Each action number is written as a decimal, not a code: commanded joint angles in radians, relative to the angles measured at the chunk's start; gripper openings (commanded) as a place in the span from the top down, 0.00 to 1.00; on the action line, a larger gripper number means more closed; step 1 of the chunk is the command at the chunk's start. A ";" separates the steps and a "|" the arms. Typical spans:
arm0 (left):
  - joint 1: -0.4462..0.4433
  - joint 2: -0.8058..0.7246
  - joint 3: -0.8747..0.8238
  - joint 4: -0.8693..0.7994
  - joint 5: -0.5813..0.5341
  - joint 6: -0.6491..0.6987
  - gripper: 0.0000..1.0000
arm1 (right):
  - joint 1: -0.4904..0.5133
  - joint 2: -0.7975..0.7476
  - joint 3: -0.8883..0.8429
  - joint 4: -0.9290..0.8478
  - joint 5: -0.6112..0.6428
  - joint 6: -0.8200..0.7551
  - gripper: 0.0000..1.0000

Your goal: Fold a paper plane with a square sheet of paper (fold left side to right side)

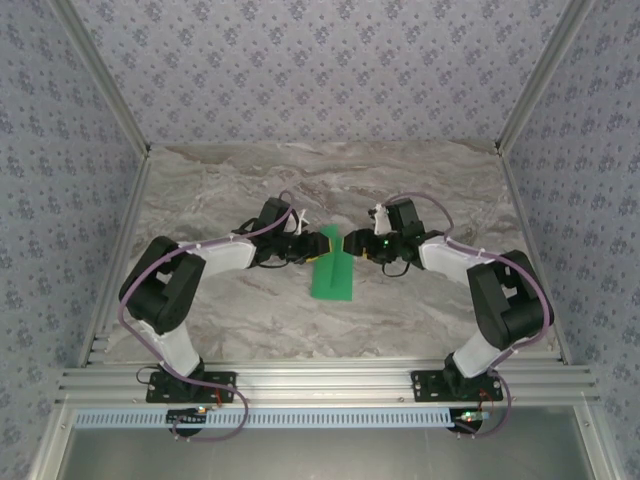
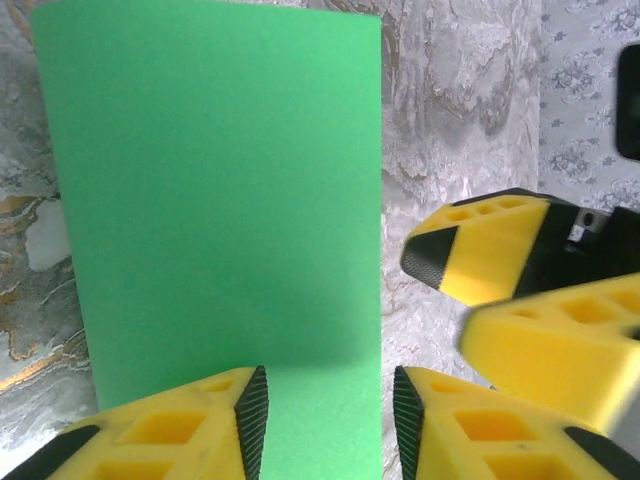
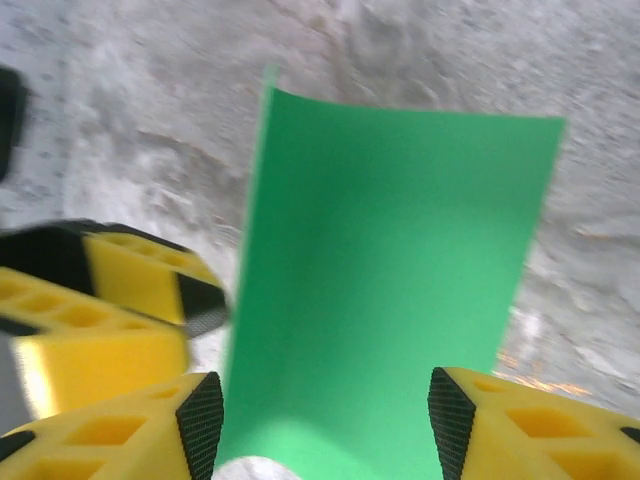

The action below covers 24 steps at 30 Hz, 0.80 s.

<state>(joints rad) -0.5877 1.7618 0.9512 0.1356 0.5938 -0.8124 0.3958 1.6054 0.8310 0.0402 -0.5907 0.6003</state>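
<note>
Shows the square sheet of paper (image 1: 332, 278) on the marble table (image 1: 420, 180), straddled by the parted left gripper (image 2: 330, 415) and the wider-spread right gripper (image 3: 325, 420), clamped by neither.

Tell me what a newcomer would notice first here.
The bright green paper stands out, lying in the middle of the grey marble table. The left gripper and right gripper meet nose to nose at its far end, yellow fingers parted.

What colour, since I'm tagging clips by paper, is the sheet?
Plain bright green, unmarked; the sheet shows best in the left wrist view.
</note>
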 commanded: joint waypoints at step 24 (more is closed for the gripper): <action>-0.011 -0.063 0.030 -0.147 -0.157 0.078 0.64 | 0.044 0.119 0.105 -0.175 0.077 -0.040 0.93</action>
<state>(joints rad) -0.5922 1.7607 0.9527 0.0803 0.5034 -0.7879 0.4412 1.7111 0.8856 0.0196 -0.5987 0.6624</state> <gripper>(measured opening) 0.352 0.073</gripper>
